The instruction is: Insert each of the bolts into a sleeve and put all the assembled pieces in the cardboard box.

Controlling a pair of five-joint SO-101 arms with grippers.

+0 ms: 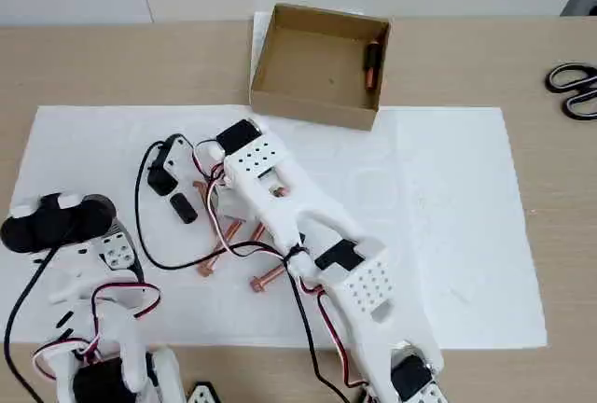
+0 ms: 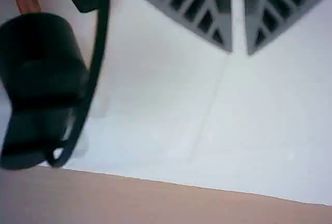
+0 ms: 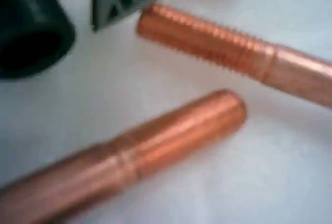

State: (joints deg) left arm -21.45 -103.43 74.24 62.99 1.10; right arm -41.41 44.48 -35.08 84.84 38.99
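Nearest bolt (image 3: 171, 130): copper, smooth shank, lying flat on the white paper (image 3: 270, 182).
second bolt (image 3: 207, 42): copper, threaded end showing, just beyond the first; we see a gap between them.
sleeve (image 3: 26, 27): black, hollow end facing us, on the paper near both bolts. In the high view we find it (image 1: 183, 207) just beside the right tool.
right tool (image 1: 170, 172): low over the left half of the paper, at the end of the right arm (image 1: 308, 207), which stretches diagonally across the sheet. Apart or together, we cannot tell.
loose bolts (image 1: 224, 240): we count several, scattered on the paper beside and under the right arm.
left tool (image 2: 238, 47): gray ribbed fingers (image 2: 207, 6) close together with only a thin slit between them and nothing clamped. It hangs over the paper near its edge, with the tan counter (image 2: 155, 203) just past it.
left arm (image 1: 117, 252): folded at the near-left corner of the counter.
cardboard box (image 1: 280, 58): open top, at the far edge of the paper, well apart from the right tool.
assembled piece (image 1: 371, 65): copper and dark, inside the box along its right wall.
scissors (image 1: 574, 90): on the counter at far right, off the paper.
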